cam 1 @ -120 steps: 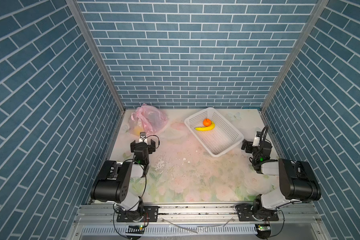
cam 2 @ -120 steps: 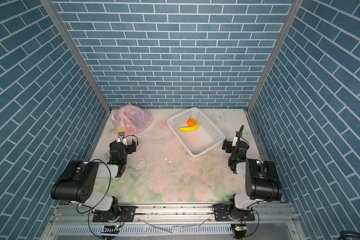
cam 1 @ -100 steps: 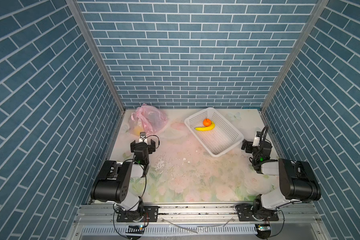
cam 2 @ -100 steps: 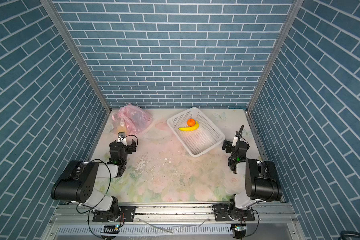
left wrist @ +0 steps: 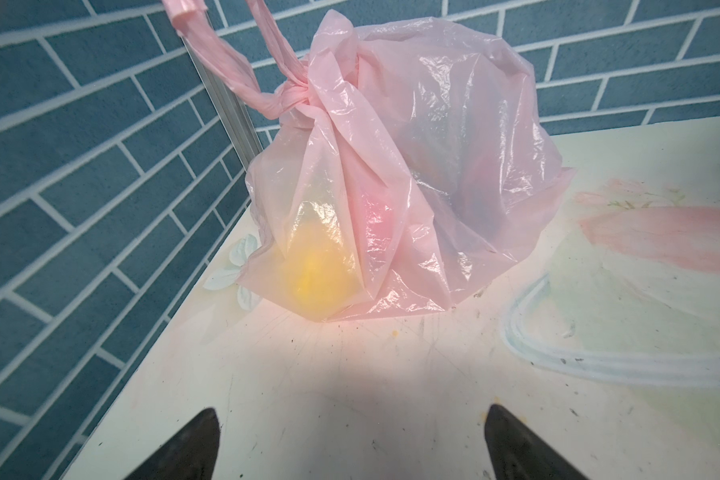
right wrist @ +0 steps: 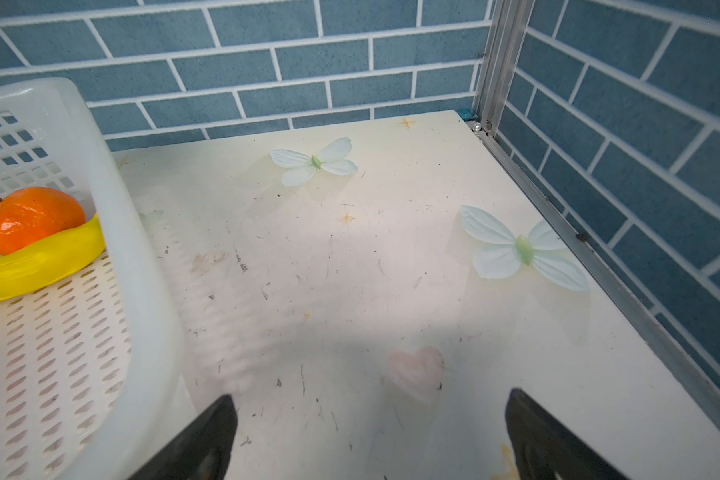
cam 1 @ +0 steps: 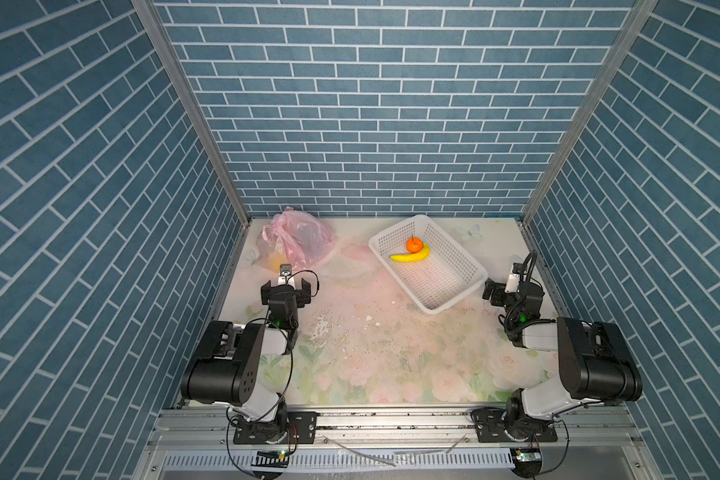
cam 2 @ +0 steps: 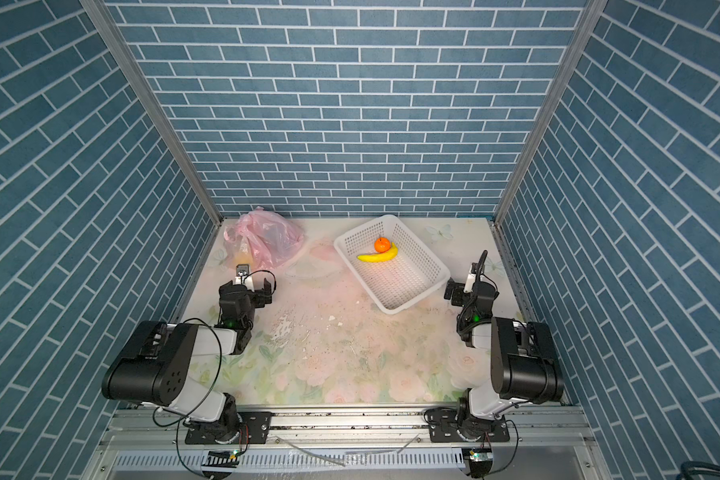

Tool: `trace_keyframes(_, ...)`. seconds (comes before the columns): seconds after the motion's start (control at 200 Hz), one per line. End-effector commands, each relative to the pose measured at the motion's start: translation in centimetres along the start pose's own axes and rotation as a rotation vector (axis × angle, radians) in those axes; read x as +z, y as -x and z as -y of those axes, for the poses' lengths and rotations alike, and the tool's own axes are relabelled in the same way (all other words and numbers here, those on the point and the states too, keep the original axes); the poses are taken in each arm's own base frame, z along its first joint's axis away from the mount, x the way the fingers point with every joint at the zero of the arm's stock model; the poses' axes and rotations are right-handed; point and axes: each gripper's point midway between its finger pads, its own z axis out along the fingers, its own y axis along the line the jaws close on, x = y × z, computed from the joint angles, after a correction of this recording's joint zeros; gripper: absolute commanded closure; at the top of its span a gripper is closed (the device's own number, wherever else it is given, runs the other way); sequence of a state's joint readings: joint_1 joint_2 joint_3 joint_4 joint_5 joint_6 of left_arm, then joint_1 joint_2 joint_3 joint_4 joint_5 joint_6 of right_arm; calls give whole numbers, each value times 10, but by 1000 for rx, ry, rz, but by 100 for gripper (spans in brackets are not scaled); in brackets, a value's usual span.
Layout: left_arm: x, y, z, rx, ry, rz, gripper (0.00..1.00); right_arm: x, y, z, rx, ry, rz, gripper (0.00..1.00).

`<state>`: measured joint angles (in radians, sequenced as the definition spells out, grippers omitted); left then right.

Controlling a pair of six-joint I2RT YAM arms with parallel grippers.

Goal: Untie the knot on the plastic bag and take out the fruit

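The pink plastic bag point(cam 1: 296, 239) point(cam 2: 269, 239) point(left wrist: 412, 178) sits in the far left corner, closed by the knot point(left wrist: 296, 97) that joins its two handle straps. A yellow fruit point(left wrist: 316, 278) shows through the film near the bag's base; other fruit inside is only a blur. An orange tangerine point(cam 1: 413, 245) point(cam 2: 382, 245) point(right wrist: 26, 218) lies in the white basket. My left gripper point(cam 1: 286, 286) point(cam 2: 248, 286) point(left wrist: 350, 411) stands open just short of the bag, holding nothing. My right gripper point(cam 1: 510, 291) point(cam 2: 470, 289) point(right wrist: 370, 397) is open and empty beside the basket's right side.
The white perforated basket point(cam 1: 458, 299) point(cam 2: 412, 299) point(right wrist: 113, 199) stands at the back middle-right, also holding a yellow banana point(cam 1: 410, 256) point(cam 2: 377, 256) point(right wrist: 38, 266). Brick-pattern walls close in the table on three sides. The flowered tabletop point(cam 1: 371, 353) lies between the arms.
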<state>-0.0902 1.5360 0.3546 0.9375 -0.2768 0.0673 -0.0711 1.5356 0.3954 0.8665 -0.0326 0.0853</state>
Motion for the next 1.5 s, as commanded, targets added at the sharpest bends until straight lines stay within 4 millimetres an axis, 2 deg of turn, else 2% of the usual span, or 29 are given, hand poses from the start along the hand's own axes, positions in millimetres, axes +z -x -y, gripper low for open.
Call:
trace_keyframes(0.0, 1, 0, -3, -4, 14, -3, 0, 0, -4, 1, -19, -5, -8, 1)
trace_keyframes(0.625, 1, 2, -3, -4, 12, 2, 0, -2, -1, 2, -18, -8, -1, 1)
trace_keyframes(0.72, -2, 10, -4, 1, 6, -17, 0, -9, 12, 4, -13, -28, -2, 1)
trace_keyframes(0.95, -14, 51, 2, 5, -72, -81, 0, -42, 47, -3, 29, -52, -182, 1)
trace_keyframes(1.03, -20, 62, 7, -39, -114, -113, 0, -54, 62, -21, 0, -28, -222, 1)
trace_keyframes(1.07, -23, 66, 12, -64, -144, -132, 0, -59, 70, -36, -24, 8, -235, 1)
trace_keyframes(1.225, -34, 68, 34, -182, -271, -202, 0, -71, 90, -122, -115, 253, -289, 1)
trace_keyframes(1.375, -45, 63, 49, -295, -351, -238, 0, -68, 84, -207, -196, 426, -383, 1)
trace_keyframes(1.495, -52, 60, 64, -338, -412, -255, 0, -62, 74, -262, -266, 515, -435, 1)
